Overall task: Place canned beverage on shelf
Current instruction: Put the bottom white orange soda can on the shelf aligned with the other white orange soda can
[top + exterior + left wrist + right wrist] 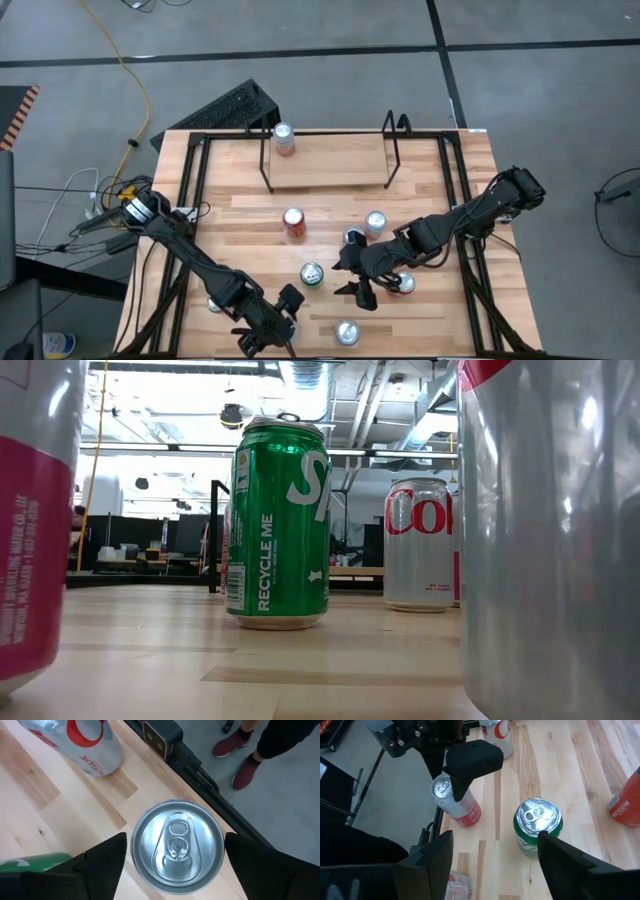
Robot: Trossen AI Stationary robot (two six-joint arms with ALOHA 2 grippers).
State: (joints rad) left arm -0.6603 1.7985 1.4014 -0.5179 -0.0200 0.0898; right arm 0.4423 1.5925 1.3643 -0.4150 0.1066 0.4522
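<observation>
At the front left edge of the light wooden table (440,325), my left gripper (270,328) straddles a silver-topped red-and-white beverage can (177,847), fingers spread wide on either side and not closed on it. My right gripper (358,285) hangs open near mid-table, facing a green soda can (537,825); that can and a red soda can (293,222) stand between the front edge and the black wire shelf with its wood floor (330,165) at the far side. I count two grippers, one shelf, one silver can (284,138) on the shelf's left end, and at least six cans on the table.
</observation>
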